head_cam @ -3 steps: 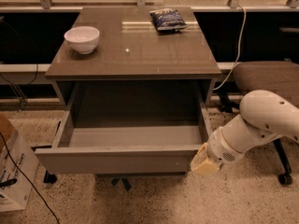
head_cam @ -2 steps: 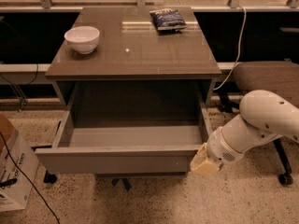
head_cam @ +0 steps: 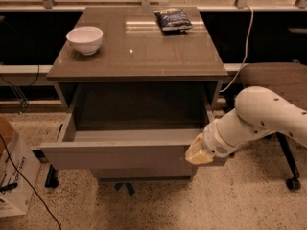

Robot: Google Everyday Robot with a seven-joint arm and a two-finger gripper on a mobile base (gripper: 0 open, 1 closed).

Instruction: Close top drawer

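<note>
The top drawer (head_cam: 120, 155) of the grey-brown cabinet stands pulled far out toward me, its lighter grey inside bare. Its flat front panel runs across the lower middle of the camera view. My gripper (head_cam: 197, 153) sits at the right end of that front panel, touching or nearly touching its outer face. The white arm reaches in from the right. The lower drawer fronts are mostly hidden behind the open drawer.
A white bowl (head_cam: 85, 39) stands on the cabinet top (head_cam: 139, 51) at the left, a dark snack bag (head_cam: 172, 19) at the back. A cardboard box (head_cam: 12, 174) sits on the floor at left. A brown chair (head_cam: 278, 80) with a caster stands behind my arm at right.
</note>
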